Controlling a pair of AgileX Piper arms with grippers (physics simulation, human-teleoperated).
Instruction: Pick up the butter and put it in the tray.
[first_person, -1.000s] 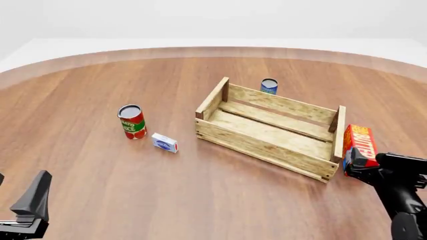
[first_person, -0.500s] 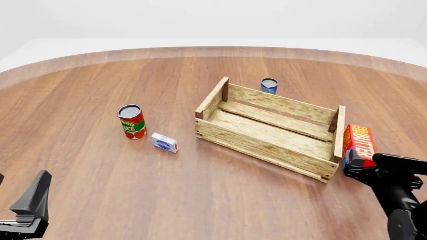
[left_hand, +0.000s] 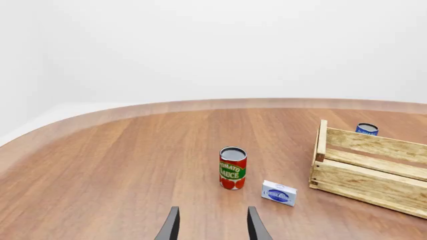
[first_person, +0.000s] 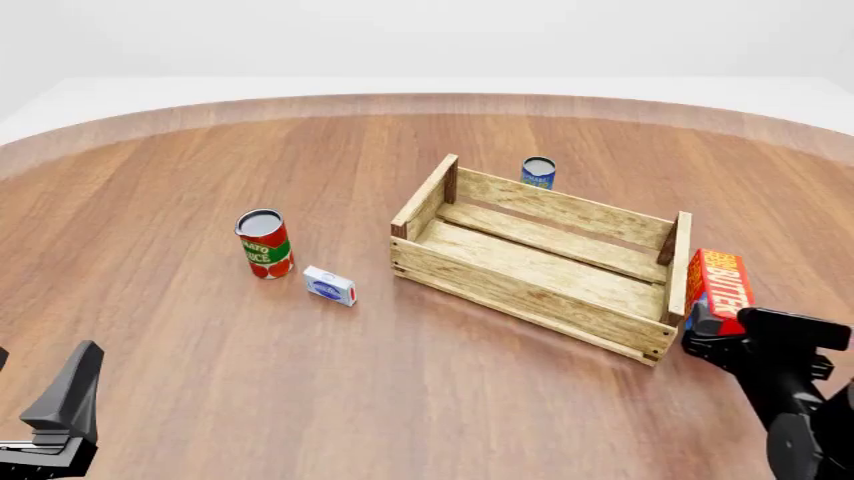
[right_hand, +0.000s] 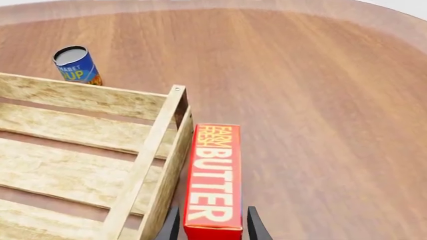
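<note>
The butter (first_person: 718, 283), a red-orange carton with white lettering, stands on the table against the outside of the right end of the tray (first_person: 534, 295), a crate of wooden slats. My right gripper (first_person: 711, 338) is open, its fingers on either side of the carton's near end. In the right wrist view the butter (right_hand: 213, 175) lies between the gripper (right_hand: 212, 222) fingers, beside the tray's end wall (right_hand: 153, 145). My left gripper (first_person: 47, 365) is open and empty at the near left, far from both; it also shows in the left wrist view (left_hand: 212, 222).
A red tomato sauce can (first_person: 264, 243) and a small white-and-blue box (first_person: 328, 285) stand left of the tray. A blue can (first_person: 538, 172) stands behind the tray's far wall. The table's curved edge runs along the back.
My right gripper has come down and slightly nearer around the butter's near end. The butter, the tray and the left arm have not moved.
</note>
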